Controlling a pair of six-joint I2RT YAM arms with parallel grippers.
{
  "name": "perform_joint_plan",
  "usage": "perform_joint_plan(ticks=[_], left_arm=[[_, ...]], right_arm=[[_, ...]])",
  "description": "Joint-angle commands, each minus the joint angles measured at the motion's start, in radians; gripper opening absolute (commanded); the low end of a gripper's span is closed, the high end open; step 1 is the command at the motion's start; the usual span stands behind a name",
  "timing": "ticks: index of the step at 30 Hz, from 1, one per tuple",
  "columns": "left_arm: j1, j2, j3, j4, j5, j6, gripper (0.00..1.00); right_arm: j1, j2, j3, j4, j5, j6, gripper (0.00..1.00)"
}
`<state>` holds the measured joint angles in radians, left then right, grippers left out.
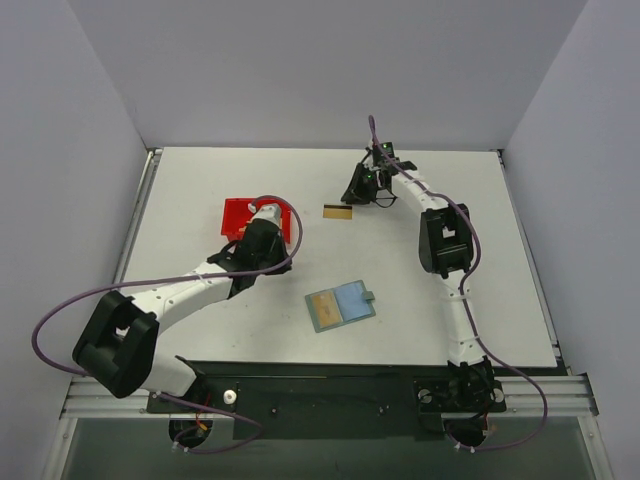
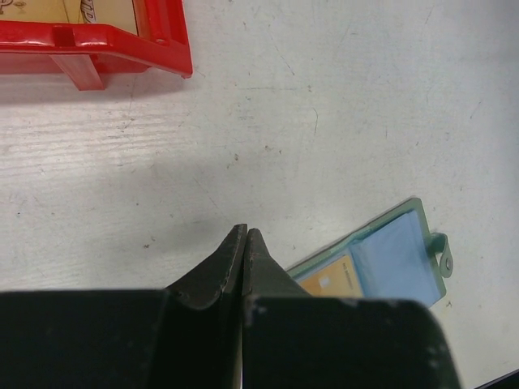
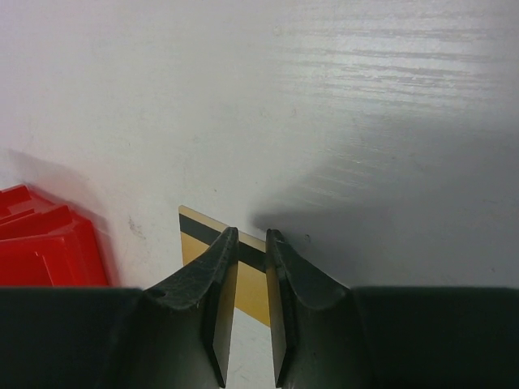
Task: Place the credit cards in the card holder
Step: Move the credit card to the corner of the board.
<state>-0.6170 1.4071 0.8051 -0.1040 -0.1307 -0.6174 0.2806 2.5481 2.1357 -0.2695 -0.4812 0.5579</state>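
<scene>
One gold-tan credit card [image 1: 337, 211] with a dark stripe lies flat on the table at the back. My right gripper [image 3: 251, 235] hovers right over this card [image 3: 199, 235], jaws a narrow gap apart, and the card shows through the gap. The card holder [image 1: 340, 305] lies unfolded near the table's middle, light blue inside, with another card [image 2: 332, 279] tucked in its left pocket. My left gripper [image 2: 245, 231] is shut and empty, above bare table between the red bin and the card holder [image 2: 397, 255].
A red plastic bin [image 1: 238, 215] sits at mid-left, partly under my left arm; a tan card [image 2: 81, 10] lies inside it. In the right wrist view the bin's corner [image 3: 49, 243] shows to the left of the card. Grey walls enclose the table on three sides.
</scene>
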Motion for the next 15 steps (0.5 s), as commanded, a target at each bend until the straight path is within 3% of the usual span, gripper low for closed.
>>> perform_joint_plan(ticks=[1, 15], left_arm=[[0.011, 0.013, 0.023, 0.024, -0.001, 0.002, 0.05], [0.034, 0.032, 0.009, 0.038, 0.008, -0.004, 0.05]], right_arm=[[0.006, 0.000, -0.005, -0.062, -0.048, -0.032, 0.17], [0.086, -0.025, -0.069, -0.111, -0.083, -0.145, 0.16]])
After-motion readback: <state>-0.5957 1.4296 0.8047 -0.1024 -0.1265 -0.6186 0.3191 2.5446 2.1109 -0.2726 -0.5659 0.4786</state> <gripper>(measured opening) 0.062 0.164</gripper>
